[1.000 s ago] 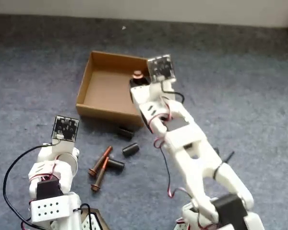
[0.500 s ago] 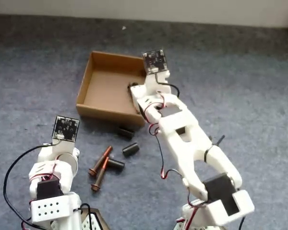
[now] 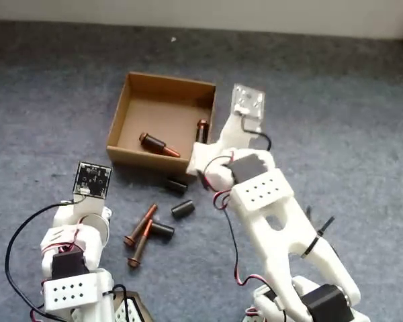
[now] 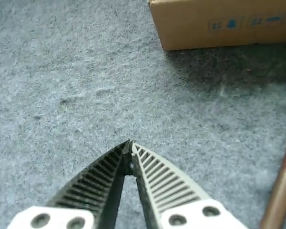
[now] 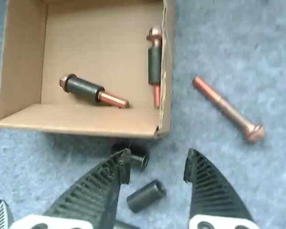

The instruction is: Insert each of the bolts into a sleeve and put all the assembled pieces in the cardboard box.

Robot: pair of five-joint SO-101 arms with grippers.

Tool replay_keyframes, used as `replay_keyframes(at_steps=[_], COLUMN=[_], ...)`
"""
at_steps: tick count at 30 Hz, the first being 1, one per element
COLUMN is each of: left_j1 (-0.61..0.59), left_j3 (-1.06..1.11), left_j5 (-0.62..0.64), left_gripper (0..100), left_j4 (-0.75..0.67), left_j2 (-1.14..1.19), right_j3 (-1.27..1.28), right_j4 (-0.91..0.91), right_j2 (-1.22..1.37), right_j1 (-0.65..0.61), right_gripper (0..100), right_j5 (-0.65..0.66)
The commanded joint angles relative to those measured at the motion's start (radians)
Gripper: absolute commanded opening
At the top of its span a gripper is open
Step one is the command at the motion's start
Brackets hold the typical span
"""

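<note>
Right claw (image 5: 158,155) hangs with its jaws apart and nothing between them, at the near right corner of the cardboard box (image 3: 148,159). On the high view, the nearest sleeve (image 3: 175,186) lies at about eight o'clock from it, just off the box's front wall, with its long axis roughly nine-to-three. A second sleeve (image 3: 182,209) sits a little beyond, at seven. I judge either one a short reach for this arm.

Two assembled pieces (image 3: 159,144) rest inside the box. One loose bolt (image 5: 227,109) lies on the carpet (image 3: 336,100) beside the box's side wall. Two more bolts (image 3: 140,225) and a third sleeve (image 3: 161,230) lie together nearer my left claw (image 4: 130,145), whose jaws are pressed together on nothing.
</note>
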Motion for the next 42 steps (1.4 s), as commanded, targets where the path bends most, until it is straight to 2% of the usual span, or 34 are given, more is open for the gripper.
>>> replay_keyframes(at_steps=[1,6,14,21,27,29,32,37,42], left_j1=[0.012,0.012,0.012,0.012,0.012,0.012,0.012,0.008,-0.031], left_j3=[-0.005,-0.005,-0.002,-0.002,-0.001,-0.001,-0.001,-0.001,-0.013], left_j5=[-0.009,-0.009,-0.009,-0.009,-0.009,-0.009,-0.009,-0.011,-0.011], left_gripper=[1,1,1,1,1,1,1,1,1], left_j4=[-0.018,-0.018,-0.018,-0.018,-0.018,-0.018,-0.018,-0.017,-0.014], left_j2=[-0.007,-0.007,-0.007,-0.007,-0.007,-0.007,-0.007,-0.007,-0.007], right_j3=[0.008,0.012,0.005,-0.012,-0.008,-0.007,-0.005,-0.016,-0.007], right_j4=[0.047,0.047,-0.067,-0.136,-0.134,-0.133,-0.130,0.067,0.139], right_j2=[0.054,0.193,0.401,0.417,0.418,0.418,0.414,0.305,0.042], right_j1=[-0.140,-0.226,-0.226,-0.179,-0.203,-0.203,-0.200,-0.173,-0.024], right_gripper=[17.1,17.1,17.1,17.0,17.0,14.7,1.0,0.2,0.5], right_j5=[-0.178,-0.269,-0.305,-0.318,-0.316,-0.316,-0.304,-0.098,0.032])
